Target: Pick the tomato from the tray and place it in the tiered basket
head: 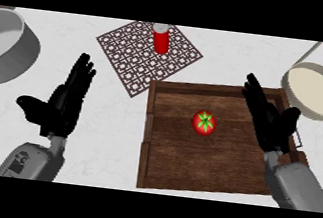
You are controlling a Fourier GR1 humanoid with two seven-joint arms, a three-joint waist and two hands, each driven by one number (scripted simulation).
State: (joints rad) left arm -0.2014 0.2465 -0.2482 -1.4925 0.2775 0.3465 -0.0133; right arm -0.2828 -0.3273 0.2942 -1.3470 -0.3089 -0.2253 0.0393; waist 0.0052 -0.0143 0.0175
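Note:
A red tomato (203, 122) with a green stem lies near the middle of the brown wooden tray (180, 168). My right hand (269, 119) hovers over the tray's right side, a short way right of the tomato, fingers straight and open, holding nothing. My left hand (63, 101) stands open over the white counter, left of the tray, also holding nothing. The tiered basket (316, 91), cream inside with a grey rim, sits at the upper right, just beyond the tray's far right corner.
A large grey pot (1, 45) stands at the upper left. A brown lattice mat (130, 52) lies behind the tray with a red bottle (161, 40) standing on it. White counter shows between the left hand and the tray.

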